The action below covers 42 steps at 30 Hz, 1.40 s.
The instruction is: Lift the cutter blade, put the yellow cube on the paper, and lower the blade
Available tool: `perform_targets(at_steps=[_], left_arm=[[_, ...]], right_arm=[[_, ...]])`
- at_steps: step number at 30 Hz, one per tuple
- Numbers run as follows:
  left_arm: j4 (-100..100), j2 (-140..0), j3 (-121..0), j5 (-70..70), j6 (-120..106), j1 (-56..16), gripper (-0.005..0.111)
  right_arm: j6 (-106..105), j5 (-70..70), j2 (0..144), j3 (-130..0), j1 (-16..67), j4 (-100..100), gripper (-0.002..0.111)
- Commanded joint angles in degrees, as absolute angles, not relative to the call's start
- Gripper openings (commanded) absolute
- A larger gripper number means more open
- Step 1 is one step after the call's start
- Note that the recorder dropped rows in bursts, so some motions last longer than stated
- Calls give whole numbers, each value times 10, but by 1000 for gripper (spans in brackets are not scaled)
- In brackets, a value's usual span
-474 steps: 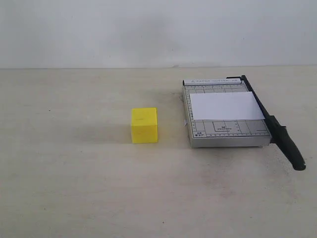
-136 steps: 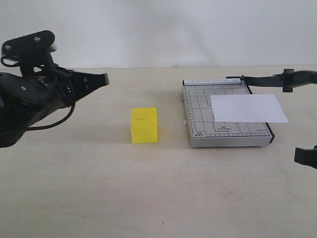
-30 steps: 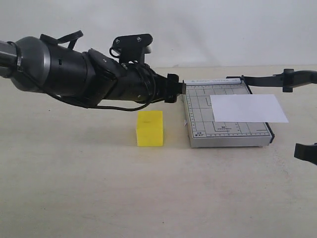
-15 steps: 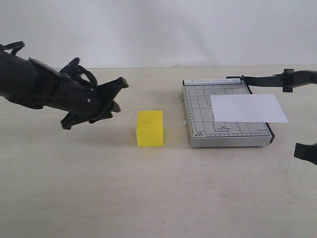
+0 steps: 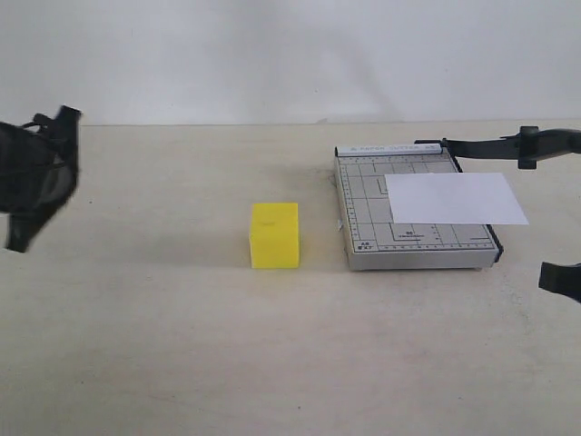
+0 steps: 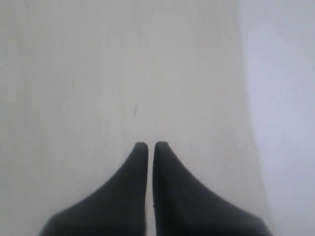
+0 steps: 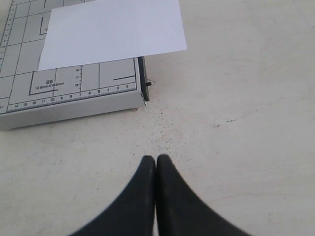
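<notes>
The yellow cube (image 5: 274, 234) rests on the table, left of the grey cutter base (image 5: 363, 222) and apart from it. The white paper (image 5: 454, 198) lies on the base and overhangs its right edge; it also shows in the right wrist view (image 7: 113, 32). The cutter blade (image 5: 495, 145) is lifted off the base, running from its hinge out past the right edge. My left gripper (image 6: 148, 144) is shut on nothing over bare table; its arm (image 5: 34, 177) is a blur at the far left. My right gripper (image 7: 156, 157) is shut and empty, near the base's front corner (image 7: 140, 101).
A dark part of my right arm (image 5: 561, 280) shows at the right edge, below the raised blade. A pale wall (image 5: 290, 54) stands behind the table. Bare tabletop lies between the cube and the left arm.
My left arm has swung back from above the cube to the far left edge, and its jaws have closed. The cube, paper, blade and right arm have moved.
</notes>
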State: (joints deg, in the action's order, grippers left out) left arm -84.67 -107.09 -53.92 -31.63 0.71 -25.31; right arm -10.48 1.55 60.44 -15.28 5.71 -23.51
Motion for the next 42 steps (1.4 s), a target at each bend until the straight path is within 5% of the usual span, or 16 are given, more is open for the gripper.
perform_targets(at_steps=[1,5,8,10,16,30,42], left_arm=[[-425,-1035,-492,-566,47,-231,4],[-107,-995,-499,-547,29,-201,4],[110,-967,-529,-343,-13,-215,4],[131,-959,-557,-170,-13,-250,4],[-87,-959,-620,34,24,-318,4],[-112,-1069,-717,137,162,-422,4],[-49,-1112,-717,134,204,-425,4]], right_arm=[[-108,15,600,-156,57,-235,0],[-110,14,600,-156,57,-235,0],[-110,7,600,-156,57,-235,0],[-110,7,600,-156,57,-235,0],[-110,7,600,-156,57,-234,0],[-110,4,600,-156,57,-234,0],[-104,0,600,-156,57,-234,0]])
